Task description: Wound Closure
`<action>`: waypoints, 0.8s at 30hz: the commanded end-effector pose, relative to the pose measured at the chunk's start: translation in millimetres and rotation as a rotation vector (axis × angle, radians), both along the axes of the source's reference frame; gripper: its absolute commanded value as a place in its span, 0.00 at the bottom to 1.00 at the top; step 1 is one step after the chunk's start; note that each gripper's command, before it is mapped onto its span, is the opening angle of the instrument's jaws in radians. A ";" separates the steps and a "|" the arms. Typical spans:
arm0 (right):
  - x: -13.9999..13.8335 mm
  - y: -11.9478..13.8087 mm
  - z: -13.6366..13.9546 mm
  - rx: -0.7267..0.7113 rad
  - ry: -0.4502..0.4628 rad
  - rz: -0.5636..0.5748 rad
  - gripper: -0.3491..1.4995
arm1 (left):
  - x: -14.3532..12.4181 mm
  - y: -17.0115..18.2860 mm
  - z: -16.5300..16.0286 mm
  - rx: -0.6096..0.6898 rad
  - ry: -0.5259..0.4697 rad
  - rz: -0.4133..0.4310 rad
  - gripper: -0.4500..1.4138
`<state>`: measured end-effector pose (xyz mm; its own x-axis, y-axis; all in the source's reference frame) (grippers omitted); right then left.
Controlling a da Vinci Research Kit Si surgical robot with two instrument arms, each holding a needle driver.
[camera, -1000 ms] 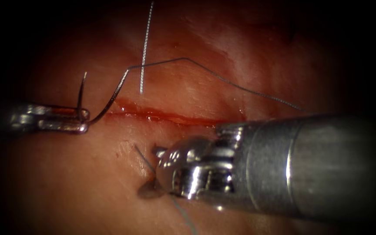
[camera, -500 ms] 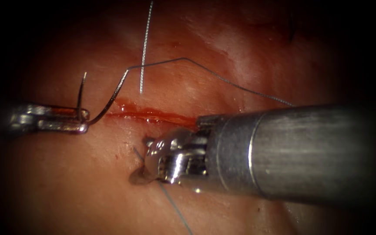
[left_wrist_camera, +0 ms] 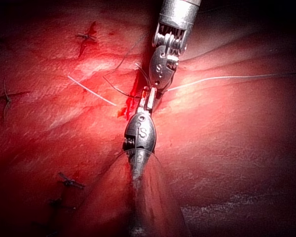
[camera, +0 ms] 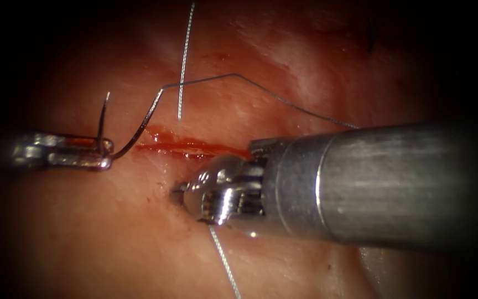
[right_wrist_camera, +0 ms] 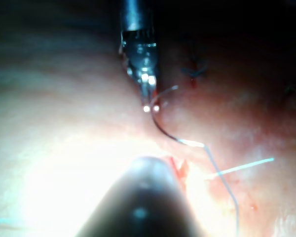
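Your left arm's slim silver needle driver has its jaws clamped on the thin, dark, curved steel needle, gripping it near the middle of its curve; the sharp tip stands up above the jaws on the left, and the swaged end sweeps up and to the right, free of the tissue, just above the left end of the cut. From that end the fine grey thread arches over the tissue and runs down to the right until it passes behind your right arm's shaft. Your right arm's broad silver wristed tool has moved up and to the left over the last second and now sits with its tip low against the tissue just below the cut; you cannot tell from here whether its jaws are parted or what, if anything, they hold. A pale strand of thread runs down from under its wrist. The narrow red cut, wet with red fluid, lies across the pale pink pork tissue between the two tools. A short, pale, cut end of thread lies on the tissue above the cut.
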<state>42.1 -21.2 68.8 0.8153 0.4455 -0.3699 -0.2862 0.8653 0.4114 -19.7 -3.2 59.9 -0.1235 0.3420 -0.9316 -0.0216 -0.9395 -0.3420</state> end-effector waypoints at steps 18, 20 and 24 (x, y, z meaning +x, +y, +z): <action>-0.5 -3.5 -2.2 0.009 0.022 -0.048 0.00 | -0.4 -0.3 0.6 0.000 -0.002 0.001 0.00; -0.4 -3.3 -2.0 0.009 0.021 -0.046 0.00 | -0.4 -0.3 0.6 0.000 -0.002 0.001 0.00; -0.2 -2.9 -1.7 0.009 0.019 -0.042 0.00 | -0.4 -0.3 0.6 0.000 -0.002 0.001 0.00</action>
